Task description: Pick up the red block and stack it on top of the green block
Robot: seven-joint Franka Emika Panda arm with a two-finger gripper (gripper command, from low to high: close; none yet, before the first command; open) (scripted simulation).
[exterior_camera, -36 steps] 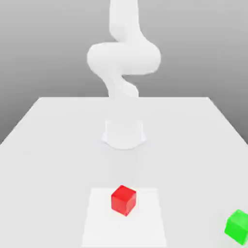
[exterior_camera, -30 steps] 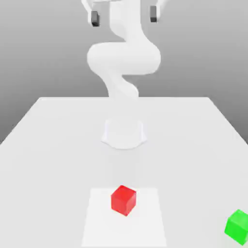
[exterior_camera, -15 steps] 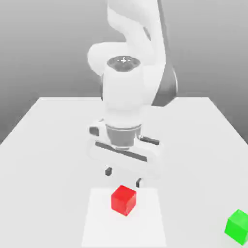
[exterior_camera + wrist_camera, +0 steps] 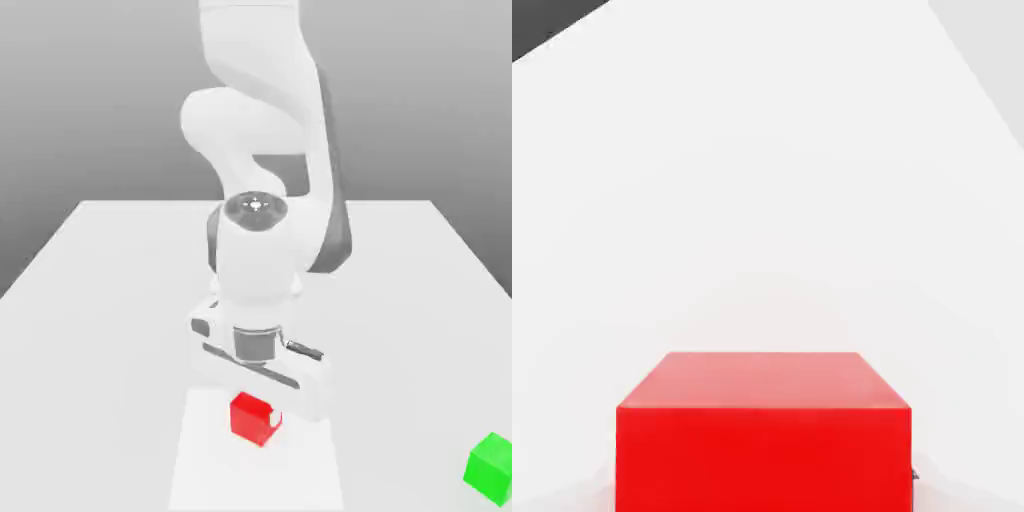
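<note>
The red block [image 4: 249, 419] [image 4: 762, 440] rests on the white table [image 4: 100, 300] near its front edge. My gripper [image 4: 256, 402] has come straight down over it, and the hand covers the cube's far top edge. The jaws are closed on the cube's sides, and the cube still sits on the table. In the hand view the cube lies right under the hand. The green block [image 4: 491, 467] stands alone at the front of the exterior view's right, well away from the gripper.
A slightly lighter square patch [image 4: 200, 470] marks the table under the red block. The arm's body rises behind the gripper over the middle of the table. The table's front edge lies just past both cubes.
The arm swung down from high above until its hand sat over the red block. The jaws went from wide open to shut on the cube. Neither cube has moved.
</note>
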